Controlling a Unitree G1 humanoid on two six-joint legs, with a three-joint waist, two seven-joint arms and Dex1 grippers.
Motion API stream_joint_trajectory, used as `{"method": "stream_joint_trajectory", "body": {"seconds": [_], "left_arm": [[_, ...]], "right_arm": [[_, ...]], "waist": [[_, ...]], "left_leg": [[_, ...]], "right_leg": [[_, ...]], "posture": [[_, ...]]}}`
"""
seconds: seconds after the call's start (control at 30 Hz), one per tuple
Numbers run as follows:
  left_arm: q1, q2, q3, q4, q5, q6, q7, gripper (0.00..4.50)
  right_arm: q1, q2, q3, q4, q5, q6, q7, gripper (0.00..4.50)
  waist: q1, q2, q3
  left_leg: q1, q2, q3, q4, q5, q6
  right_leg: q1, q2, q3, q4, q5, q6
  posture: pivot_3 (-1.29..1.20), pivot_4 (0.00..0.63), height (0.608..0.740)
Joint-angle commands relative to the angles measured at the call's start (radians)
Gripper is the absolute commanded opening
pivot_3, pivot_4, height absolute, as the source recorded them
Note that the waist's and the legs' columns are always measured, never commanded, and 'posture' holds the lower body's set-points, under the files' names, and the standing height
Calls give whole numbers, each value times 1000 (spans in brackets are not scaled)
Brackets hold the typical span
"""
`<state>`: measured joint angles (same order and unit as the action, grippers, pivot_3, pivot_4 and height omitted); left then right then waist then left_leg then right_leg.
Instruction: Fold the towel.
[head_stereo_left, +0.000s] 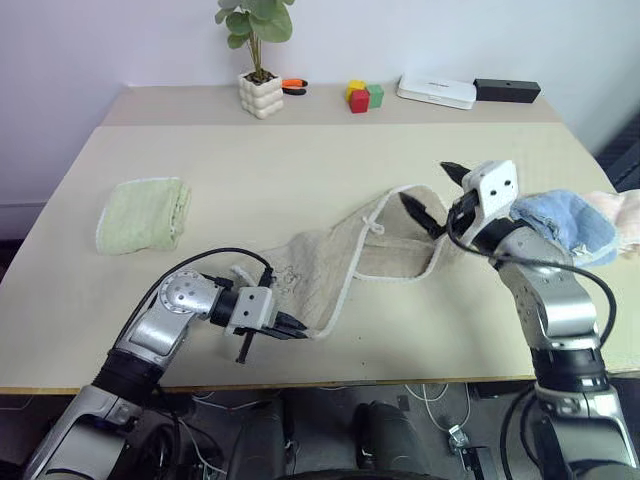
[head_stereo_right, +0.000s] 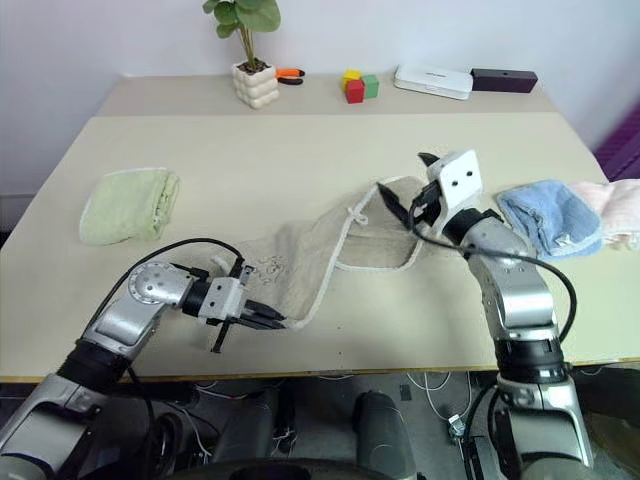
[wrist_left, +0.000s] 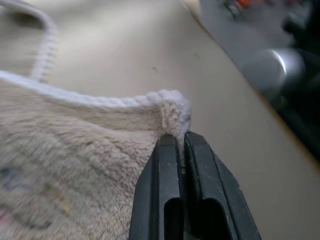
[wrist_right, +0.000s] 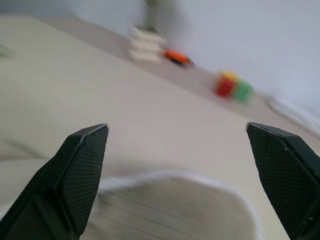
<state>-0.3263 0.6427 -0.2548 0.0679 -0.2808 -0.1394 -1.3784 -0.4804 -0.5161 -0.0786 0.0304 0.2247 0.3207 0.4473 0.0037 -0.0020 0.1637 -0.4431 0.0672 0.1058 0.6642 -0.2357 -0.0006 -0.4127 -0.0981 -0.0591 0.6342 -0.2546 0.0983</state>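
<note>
Left gripper (head_stereo_left: 292, 330) sits low near the table's front edge, forearm angled in from the left, fingers (wrist_left: 172, 170) pinched together on a corner of the towel (head_stereo_left: 330, 265); the corded white edging bunches right at the tips; towel is fuzzy beige-tan, crumpled in a long diagonal strip across the middle of the table (head_stereo_left: 300, 160), edging looping along its near side and up to a small knot. Right gripper (head_stereo_left: 432, 195) is raised, pointing roughly level toward the towel's far end, fingers (wrist_right: 82, 170) spread wide with nothing between them; towel's rounded edge lies below them. Blue towel (head_stereo_left: 560, 225) bunched just beside the right wrist; green towel (head_stereo_left: 145, 213) folded, well apart at left; broad bare tabletop beyond; plant pot (head_stereo_left: 260, 93), coloured blocks (head_stereo_left: 364, 96), white box (head_stereo_left: 437, 91) along the far edge.
</note>
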Motion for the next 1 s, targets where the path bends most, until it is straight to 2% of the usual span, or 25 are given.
{"method": "stream_joint_trajectory", "body": {"seconds": [0.03,0.27,0.5,0.7,1.0], "left_arm": [[33,27,122,-73,-84,91,79,34],[83,37,306,-127,-221,254,195,34],[137,30,444,-162,-310,351,283,34],[176,42,487,-180,-313,359,302,34],[221,53,539,-223,-353,392,303,34]], "right_arm": [[-109,18,26,141,-63,8,-37,4500],[-394,65,44,628,-159,-84,-124,4500],[-602,109,37,1044,-203,-179,-214,4500],[-668,139,-17,1193,-180,-153,-249,4500],[-673,174,-70,1251,-168,-149,-236,4500]], "waist": [[-4,0,0],[-21,1,1],[-24,2,1],[-23,2,2],[-27,3,2]], "left_leg": [[0,0,0,0,0,0],[0,0,1,-1,0,0],[0,0,2,-3,1,-1],[0,0,3,-3,1,-2],[0,0,3,-4,1,-2]], "right_leg": [[0,0,0,0,0,0],[-1,0,1,1,0,1],[-2,0,1,1,0,1],[-2,0,1,1,0,1],[-3,0,1,1,0,1]], "posture": [[0,150,735],[0,150,735],[0,150,735],[0,150,735],[0,150,735]]}}
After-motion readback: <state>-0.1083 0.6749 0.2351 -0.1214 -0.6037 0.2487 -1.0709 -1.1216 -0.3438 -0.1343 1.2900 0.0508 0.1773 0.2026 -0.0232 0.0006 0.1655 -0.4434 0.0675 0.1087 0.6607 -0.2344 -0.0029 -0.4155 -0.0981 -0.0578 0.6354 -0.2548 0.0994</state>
